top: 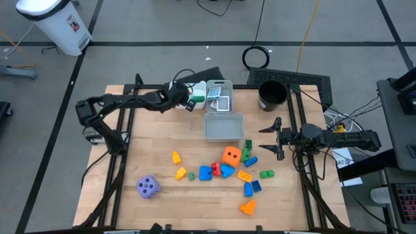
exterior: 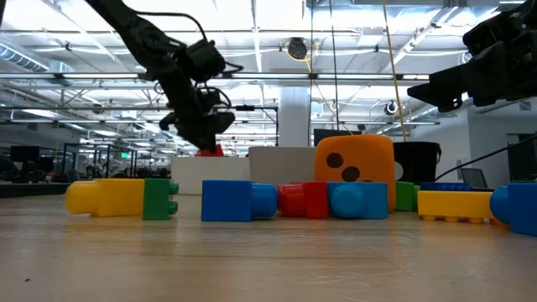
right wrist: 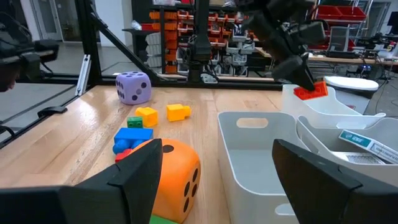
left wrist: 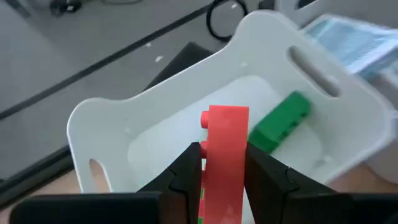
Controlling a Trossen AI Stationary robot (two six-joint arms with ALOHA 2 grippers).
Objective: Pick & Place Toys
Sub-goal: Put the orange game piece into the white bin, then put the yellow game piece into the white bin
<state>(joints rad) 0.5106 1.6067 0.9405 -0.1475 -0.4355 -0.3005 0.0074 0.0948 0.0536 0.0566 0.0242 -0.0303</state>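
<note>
A red block [left wrist: 225, 134] sits between the fingers of my left gripper [left wrist: 224, 158], which is shut on it. It hangs over the white bin [left wrist: 155, 106] at the table's far edge. A green block [left wrist: 281, 121] lies on that bin's floor. In the high view my left gripper [top: 189, 99] is at the white bin's [top: 199, 91] left side. My right gripper [top: 274, 136] waits open at the table's right side, holding nothing. Loose blocks [top: 214, 170], an orange die [top: 231, 155] and a purple die [top: 148, 187] lie on the near half. My left gripper pinches the red block between its two fingers, one on each of two opposite sides [left wrist: 210, 155]. The fingers slant down from the table's left. The block's plain end [left wrist: 211, 115] sticks out past the fingertips. The block [right wrist: 310, 91] is lifted clear above the bin.
Next to the white bin stands a bin holding picture cards [top: 220, 97]. A grey bin [top: 223, 127] stands in front of that one. A black cup [top: 272, 95] is at the far right. Bare wood lies at the table's left [top: 149, 143].
</note>
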